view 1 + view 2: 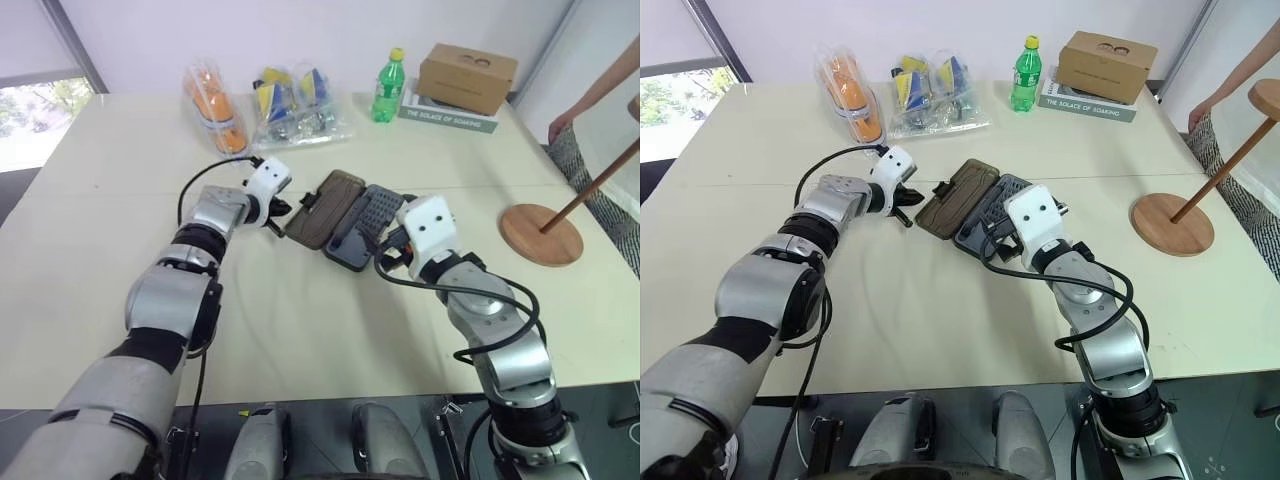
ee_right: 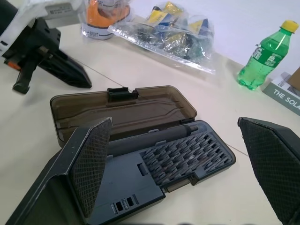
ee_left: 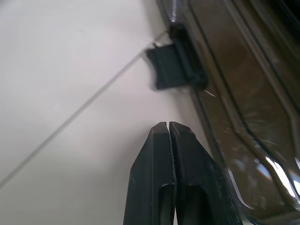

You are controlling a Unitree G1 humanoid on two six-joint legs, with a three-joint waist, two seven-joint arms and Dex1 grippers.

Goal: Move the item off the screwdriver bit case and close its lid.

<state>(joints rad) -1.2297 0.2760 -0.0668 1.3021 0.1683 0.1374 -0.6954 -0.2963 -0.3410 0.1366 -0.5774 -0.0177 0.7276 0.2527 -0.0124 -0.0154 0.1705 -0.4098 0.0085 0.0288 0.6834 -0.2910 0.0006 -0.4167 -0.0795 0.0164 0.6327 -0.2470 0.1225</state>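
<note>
The screwdriver bit case (image 1: 365, 225) lies open mid-table, its grey-blue tray (image 2: 187, 154) showing rows of bits. The smoky brown lid (image 1: 325, 208) lies flat beside it, black clip (image 3: 171, 65) on its outer long edge. My left gripper (image 3: 168, 126) is shut with nothing in it, its tips on the table just short of that clip. My right gripper (image 2: 173, 122) stands open on the case's near side, its fingers (image 2: 93, 159) spread wide. The item, a reddish-brown wooden stand (image 1: 541, 233), rests on the table at the right, its rod tilted.
Along the far edge stand a green bottle (image 1: 388, 87), a cardboard box (image 1: 467, 77) on a book (image 1: 450, 118), and clear bags of small goods (image 1: 295, 105) and orange things (image 1: 215, 105). A person's arm (image 1: 600, 90) shows at the far right.
</note>
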